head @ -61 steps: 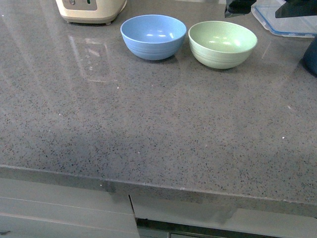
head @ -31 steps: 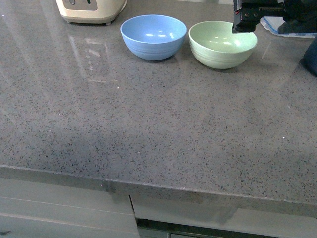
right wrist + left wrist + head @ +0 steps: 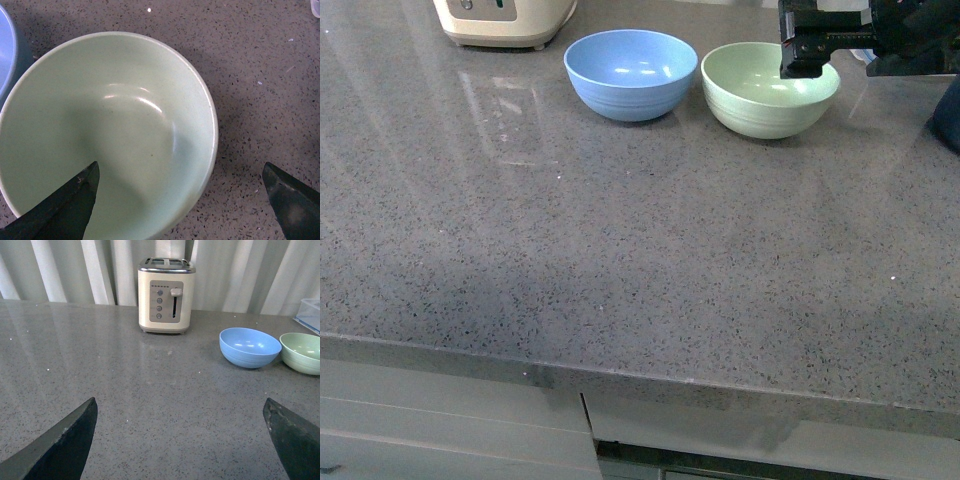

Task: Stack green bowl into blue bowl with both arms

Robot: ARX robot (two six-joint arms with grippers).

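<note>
On the grey speckled stone surface [image 3: 620,250], the glossy, round, pale green bowl [image 3: 770,88] stands upright at the far side. It is just beside the glossy, round, light blue bowl [image 3: 630,73] on its left, with a narrow gap between the two, and both bowls are empty. A cream two-slot toaster [image 3: 166,295] stands left of the blue bowl, well apart from it, in front of a pale ribbed wall. A dark navy object [image 3: 948,115] pokes in at the right edge, near the green bowl but not touching it. A clear plastic container [image 3: 310,310] with a blue rim lies behind the green bowl, and in the front view it is mostly hidden by the arm. Nothing lies between the two bowls. The black right gripper [image 3: 180,167] hangs over the green bowl's far right rim with its fingers [image 3: 65,210] spread wide. One finger is above the hollow and the other above bare surface beyond the rim, on the side away from the blue bowl; neither visibly touches the bowl. The black left gripper [image 3: 180,402] is out of the front view, facing the toaster and bowls from well back, and its fingers [image 3: 60,445] are also spread wide around nothing. A second ago the right gripper barely showed at the top edge and the container lay in plain sight. Since half a second ago it has sunk a little and edged toward the blue bowl, while neither bowl has shifted.
</note>
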